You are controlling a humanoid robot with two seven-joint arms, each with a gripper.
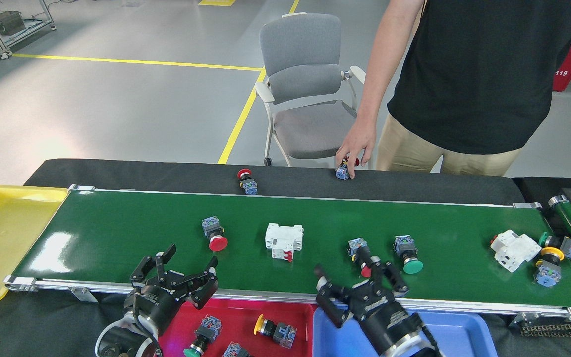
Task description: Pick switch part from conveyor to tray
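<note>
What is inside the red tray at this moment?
The red tray holds a green-capped switch, a yellow-capped one, and part of a third at the bottom edge. The left gripper covers the tray's left end, so anything there is hidden.

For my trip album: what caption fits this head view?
Two open grippers, left and right, reach over a green conveyor carrying push-button switches.

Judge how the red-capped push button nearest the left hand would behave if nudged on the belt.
The red-capped push button lies on its side on the conveyor; its round cap would probably let it roll in an arc. The glossy belt suggests easy sliding. It looks rigid, probably light.
</note>
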